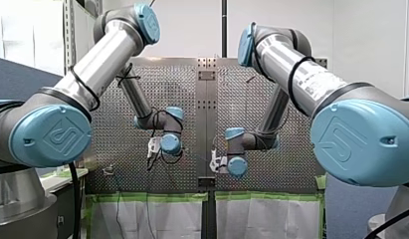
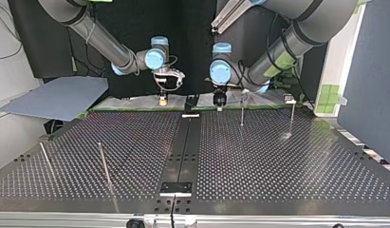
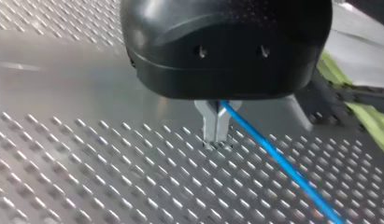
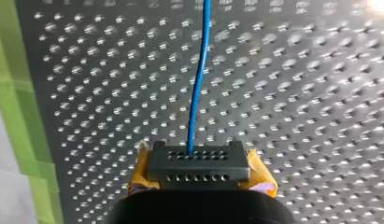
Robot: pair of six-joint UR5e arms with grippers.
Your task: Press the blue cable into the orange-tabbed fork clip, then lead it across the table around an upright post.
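Front view shows our left gripper [image 1: 152, 149] and our right gripper [image 1: 215, 162] near each other over the perforated metal table [image 1: 112, 144]. Through our left wrist, metal fingers [image 3: 210, 123] pinch the thin blue cable [image 3: 283, 164], which trails off beside them. Through our right wrist, yellow pads [image 4: 260, 179] clamp the cable, which runs straight ahead.

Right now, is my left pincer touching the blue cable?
Touching. The left wrist view shows the left pincer shut on the blue cable, which leads straight out of its grip and on across the table.
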